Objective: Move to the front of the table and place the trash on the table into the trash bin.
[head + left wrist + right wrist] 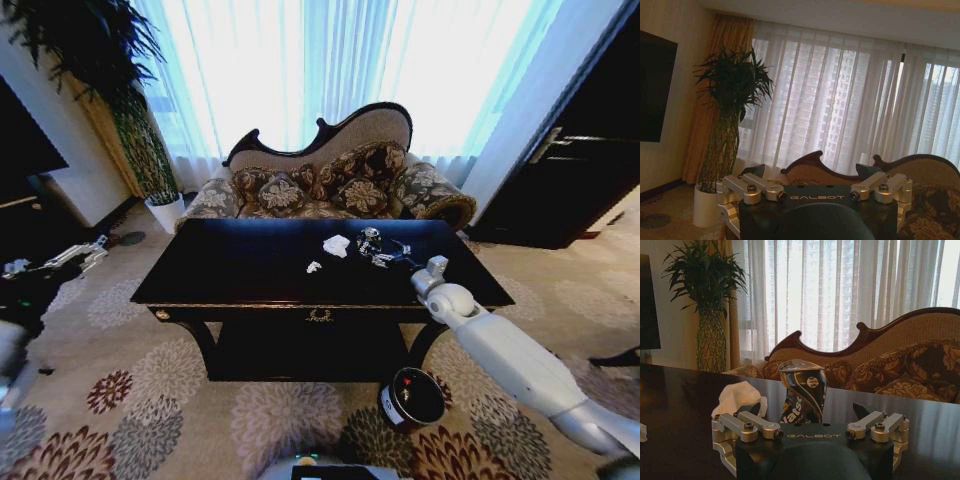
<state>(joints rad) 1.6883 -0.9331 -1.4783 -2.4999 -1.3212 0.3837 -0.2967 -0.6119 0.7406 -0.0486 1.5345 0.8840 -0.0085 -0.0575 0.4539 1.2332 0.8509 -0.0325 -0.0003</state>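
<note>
Trash (337,245) on table (240,262) far side, crushed bottle (802,396) just ahead of your right gripper (810,412), jaws apart | left gripper (812,172) parked, jaws apart | bin (411,398) on floor front-right

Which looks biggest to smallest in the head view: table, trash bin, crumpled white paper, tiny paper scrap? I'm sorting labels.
1. table
2. trash bin, though nearer the camera
3. crumpled white paper
4. tiny paper scrap
</note>
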